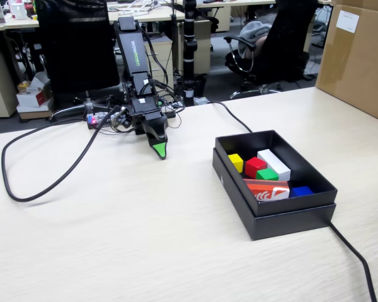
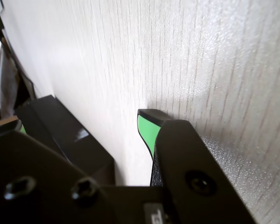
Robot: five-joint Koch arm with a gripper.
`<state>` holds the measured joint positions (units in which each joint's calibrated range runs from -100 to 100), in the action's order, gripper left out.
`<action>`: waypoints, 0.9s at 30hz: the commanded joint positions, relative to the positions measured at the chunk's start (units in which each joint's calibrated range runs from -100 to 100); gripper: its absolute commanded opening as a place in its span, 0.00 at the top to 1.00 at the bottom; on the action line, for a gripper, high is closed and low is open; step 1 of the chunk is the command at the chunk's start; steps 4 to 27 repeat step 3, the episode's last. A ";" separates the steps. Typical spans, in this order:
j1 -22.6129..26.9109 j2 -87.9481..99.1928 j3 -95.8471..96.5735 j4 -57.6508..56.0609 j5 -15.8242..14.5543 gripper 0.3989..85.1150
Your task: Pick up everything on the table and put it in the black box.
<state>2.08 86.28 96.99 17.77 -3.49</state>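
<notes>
The hand (image 1: 159, 151) hangs low over the bare worktop (image 1: 113, 233), its green-lined tip almost on the surface, and nothing is in it. It is spread: in the fixed view the two sides line up behind each other, but the wrist view shows both green tips, set apart.

Off to the hand's side, well apart from it, to the right in the fixed view, sits the black box (image 1: 290, 219). All three cubes are already inside, in its far half: the yellow cube (image 1: 235, 162) nearest the hand, the red cube (image 1: 254, 166) just beside it, and the green cube (image 1: 268, 174) against the red one. A long white block (image 1: 274, 164) lies beyond them, and an orange-red packet (image 1: 266, 190) and something small and blue (image 1: 300, 191) fill the near end.

The task looks finished to me. The cubes look light, rigid and smooth-faced. If one needed lifting, two opposite flat faces would give the surest hold, though packed this closely there is little room beside them.
</notes>
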 commanded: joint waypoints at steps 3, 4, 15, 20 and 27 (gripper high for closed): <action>0.00 -0.97 -0.16 -0.28 -0.10 0.44; 0.00 -0.97 -0.16 -0.28 -0.10 0.44; 0.00 -0.97 -0.16 -0.28 -0.10 0.44; 0.00 -0.97 -0.16 -0.28 -0.10 0.44; 0.00 -0.97 -0.16 -0.28 -0.10 0.44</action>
